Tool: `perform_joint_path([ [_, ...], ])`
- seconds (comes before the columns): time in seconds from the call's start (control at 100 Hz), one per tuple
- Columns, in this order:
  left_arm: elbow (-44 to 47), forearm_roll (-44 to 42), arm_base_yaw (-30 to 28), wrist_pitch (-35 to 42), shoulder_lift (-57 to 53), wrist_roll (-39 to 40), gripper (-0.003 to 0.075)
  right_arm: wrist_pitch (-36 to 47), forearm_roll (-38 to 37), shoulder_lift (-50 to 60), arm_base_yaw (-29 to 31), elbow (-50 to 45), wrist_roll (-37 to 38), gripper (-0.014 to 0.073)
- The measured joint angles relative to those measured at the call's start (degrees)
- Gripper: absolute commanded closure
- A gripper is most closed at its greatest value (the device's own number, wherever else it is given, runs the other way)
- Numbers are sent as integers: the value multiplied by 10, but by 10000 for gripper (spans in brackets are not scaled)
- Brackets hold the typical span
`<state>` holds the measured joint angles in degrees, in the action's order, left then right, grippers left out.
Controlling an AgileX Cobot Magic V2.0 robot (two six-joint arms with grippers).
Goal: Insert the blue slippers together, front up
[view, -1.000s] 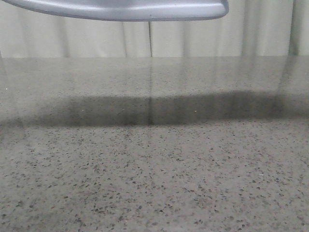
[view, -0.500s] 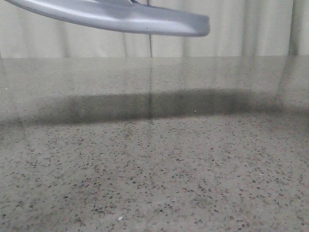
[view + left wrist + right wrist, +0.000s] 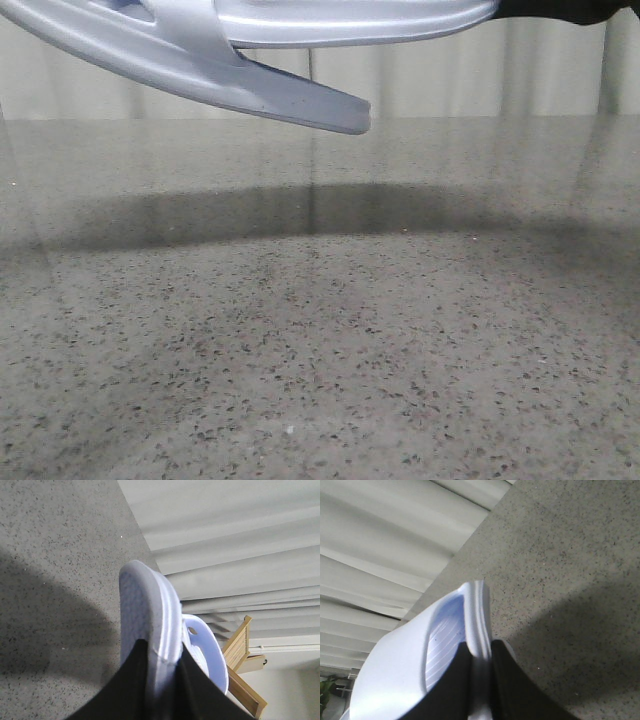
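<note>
No text, label, brand, number or sign can be read in any of the three views. The blue slippers (image 3: 250,60) show only plain moulded foam, with ribbing on a footbed and a fine dotted texture on a sole, and no lettering among it. The speckled surface (image 3: 320,350) carries no markings either.

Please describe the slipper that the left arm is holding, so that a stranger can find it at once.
Look above the speckled grey table, at the top of the front view. Two pale blue slippers hang there; the left arm's slipper tilts down toward the table. The right arm's slipper lies almost level.
</note>
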<state>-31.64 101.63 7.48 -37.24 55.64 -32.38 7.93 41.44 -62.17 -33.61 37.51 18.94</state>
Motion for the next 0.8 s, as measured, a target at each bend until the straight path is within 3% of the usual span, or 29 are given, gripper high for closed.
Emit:
perform_joint_path([
  [0.27, 0, 1, 0, 0, 0, 0, 704, 6, -36, 0, 0, 0, 0, 668],
  [0.39, 0, 1, 0, -6, 0, 0, 704, -6, -85, 0, 17, 0, -4, 508],
  [0.53, 0, 1, 1, -24, 0, 0, 704, -37, -113, 0, 42, 0, -5, 213],
  [0.6, 0, 0, 3, -38, 0, 0, 704, -52, -121, 0, 56, 0, -8, 114],
  [0.67, 0, -1, 6, -48, 0, -1, 704, -57, -128, 0, 72, 0, -9, 60],
  [0.8, 0, -1, 6, -51, 0, -2, 704, -74, -157, 15, 99, 0, -10, 50],
])
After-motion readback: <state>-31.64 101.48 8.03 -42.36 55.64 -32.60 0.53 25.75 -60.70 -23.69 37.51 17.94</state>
